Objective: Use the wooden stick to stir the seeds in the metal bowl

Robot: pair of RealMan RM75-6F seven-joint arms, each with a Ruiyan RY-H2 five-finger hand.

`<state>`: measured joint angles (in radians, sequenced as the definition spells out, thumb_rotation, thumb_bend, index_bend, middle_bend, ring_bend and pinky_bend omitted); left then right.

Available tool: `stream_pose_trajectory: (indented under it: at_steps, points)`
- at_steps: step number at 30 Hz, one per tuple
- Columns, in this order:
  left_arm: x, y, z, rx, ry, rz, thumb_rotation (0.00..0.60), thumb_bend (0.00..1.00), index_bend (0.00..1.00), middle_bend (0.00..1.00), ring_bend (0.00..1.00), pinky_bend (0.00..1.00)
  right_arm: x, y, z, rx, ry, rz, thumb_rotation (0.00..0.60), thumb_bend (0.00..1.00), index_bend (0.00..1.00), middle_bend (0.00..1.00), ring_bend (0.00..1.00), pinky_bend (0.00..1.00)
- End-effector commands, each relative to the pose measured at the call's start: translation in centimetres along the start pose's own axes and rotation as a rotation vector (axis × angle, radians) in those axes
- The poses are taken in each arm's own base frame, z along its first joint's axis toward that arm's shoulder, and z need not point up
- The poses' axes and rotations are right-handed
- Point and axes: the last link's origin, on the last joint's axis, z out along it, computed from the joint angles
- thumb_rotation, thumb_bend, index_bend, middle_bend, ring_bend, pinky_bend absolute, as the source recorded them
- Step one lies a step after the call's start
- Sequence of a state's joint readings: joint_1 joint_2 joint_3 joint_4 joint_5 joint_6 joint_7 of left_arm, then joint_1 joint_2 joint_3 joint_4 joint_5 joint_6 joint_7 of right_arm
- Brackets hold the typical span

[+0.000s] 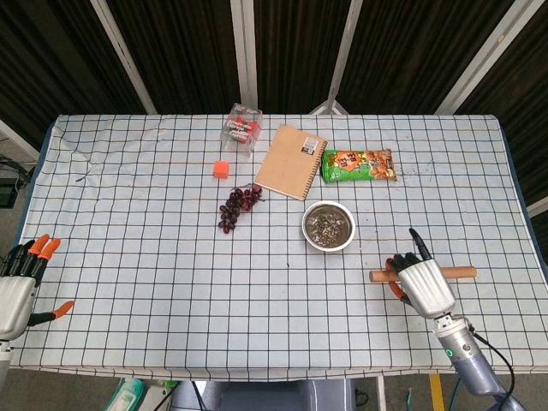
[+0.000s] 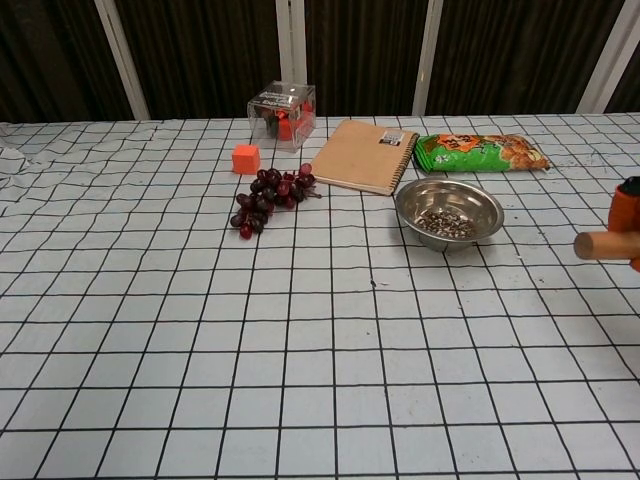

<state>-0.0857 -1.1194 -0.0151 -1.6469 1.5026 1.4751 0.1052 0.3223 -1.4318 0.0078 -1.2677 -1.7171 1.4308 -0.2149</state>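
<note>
Here the right hand (image 1: 425, 287) grips the wooden stick (image 1: 461, 272) crosswise, near the metal bowl (image 1: 328, 226).

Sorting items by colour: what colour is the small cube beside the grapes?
Orange; the small cube shows best in the chest view.

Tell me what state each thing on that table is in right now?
wooden stick: lying level, held by the right hand
left hand: open, holding nothing
metal bowl: upright, seeds inside
snack bag: lying flat
notebook: closed
clear box: things inside
</note>
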Motion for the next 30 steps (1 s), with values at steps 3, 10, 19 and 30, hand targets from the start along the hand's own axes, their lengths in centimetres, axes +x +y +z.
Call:
stream_pose_trajectory:
  at_steps: [3, 10, 19, 30]
  points:
    - [0.0, 0.0, 0.0, -0.005, -0.004, -0.001, 0.600, 0.07, 0.00, 0.00, 0.00, 0.00, -2.2, -1.5, 1.1, 0.045, -0.060, -0.106, 0.600, 0.46, 0.78, 0.65, 0.52, 0.00]
    - [0.0, 0.0, 0.1, -0.003, -0.008, -0.007, 0.600, 0.07, 0.00, 0.00, 0.00, 0.00, -3.8, -2.0, 1.5, 0.009, -0.133, -0.129, 0.600, 0.46, 0.69, 0.63, 0.47, 0.00]
    - [0.0, 0.0, 0.1, -0.003, -0.009, -0.009, 0.600, 0.07, 0.00, 0.00, 0.00, 0.00, -4.4, -2.8, 1.0, -0.035, -0.186, -0.127, 0.600, 0.46, 0.29, 0.37, 0.24, 0.00]
    - [0.1, 0.0, -0.1, -0.003, -0.007, -0.018, 0.600, 0.06, 0.00, 0.00, 0.00, 0.00, -2.1, -4.3, 0.7, -0.052, -0.145, -0.086, 0.600, 0.46, 0.16, 0.29, 0.17, 0.00]
